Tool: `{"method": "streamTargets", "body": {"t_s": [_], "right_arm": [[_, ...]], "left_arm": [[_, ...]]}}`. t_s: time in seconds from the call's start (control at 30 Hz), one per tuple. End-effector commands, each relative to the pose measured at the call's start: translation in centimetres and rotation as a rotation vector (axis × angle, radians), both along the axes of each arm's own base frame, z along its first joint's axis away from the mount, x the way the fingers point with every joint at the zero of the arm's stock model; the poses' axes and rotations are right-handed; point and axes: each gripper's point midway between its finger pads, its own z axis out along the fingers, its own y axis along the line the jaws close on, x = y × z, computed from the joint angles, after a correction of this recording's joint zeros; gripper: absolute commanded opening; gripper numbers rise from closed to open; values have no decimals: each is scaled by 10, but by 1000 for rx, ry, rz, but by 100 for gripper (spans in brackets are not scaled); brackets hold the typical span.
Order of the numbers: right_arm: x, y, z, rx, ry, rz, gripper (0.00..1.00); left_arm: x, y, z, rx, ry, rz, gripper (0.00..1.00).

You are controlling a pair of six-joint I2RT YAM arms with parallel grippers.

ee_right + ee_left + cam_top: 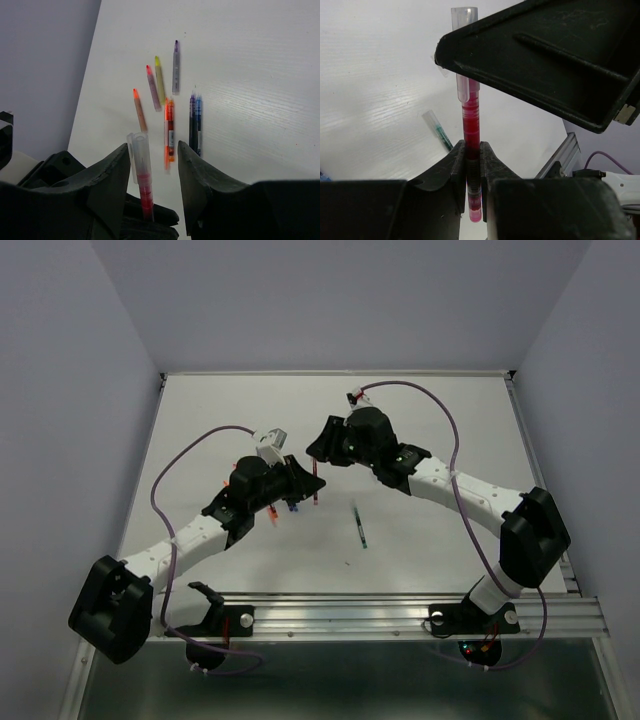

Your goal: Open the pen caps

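In left gripper (pixel 471 150): red translucent pen (pixel 471 120), clamped low, upright. Its clear tubular cap (pixel 141 150) sits between parted jaws of right gripper (pixel 153 147). Step: uncapping. Next you close on cap, pull straight along barrel.

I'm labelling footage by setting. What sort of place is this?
Probably a robotics lab test cell: a white tabletop boxed in by plain walls, robot arms bolted to an aluminium rail, coloured pens laid out.
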Motion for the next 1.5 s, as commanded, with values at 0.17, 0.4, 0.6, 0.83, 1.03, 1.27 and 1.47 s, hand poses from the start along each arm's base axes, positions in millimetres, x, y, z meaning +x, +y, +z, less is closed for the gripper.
{"method": "streamTargets", "body": {"t_s": [0.17, 0.4, 0.6, 0.83, 1.03, 1.27, 1.47], "right_arm": [[4, 6, 33, 79, -97, 5, 29], [10, 0, 39, 62, -153, -19, 1], [56, -44, 62, -19, -276, -194, 1], [125, -130, 111, -36, -400, -429, 1], [132, -172, 109, -71, -407, -499, 1], [91, -166, -8, -259, -190, -294, 1], [57, -184, -81, -363, 11, -295, 2]], "left_arm": [[1, -7, 41, -57, -123, -31, 0], [-7, -8, 32, -56, -99, -60, 0], [-27, 0, 11, -43, -44, -75, 0], [-47, 12, -8, -22, 5, -62, 0], [-42, 21, -10, -9, 24, 11, 0], [-3, 67, -53, 252, 246, 367, 0], [13, 97, -83, 369, 383, 540, 0]]}}
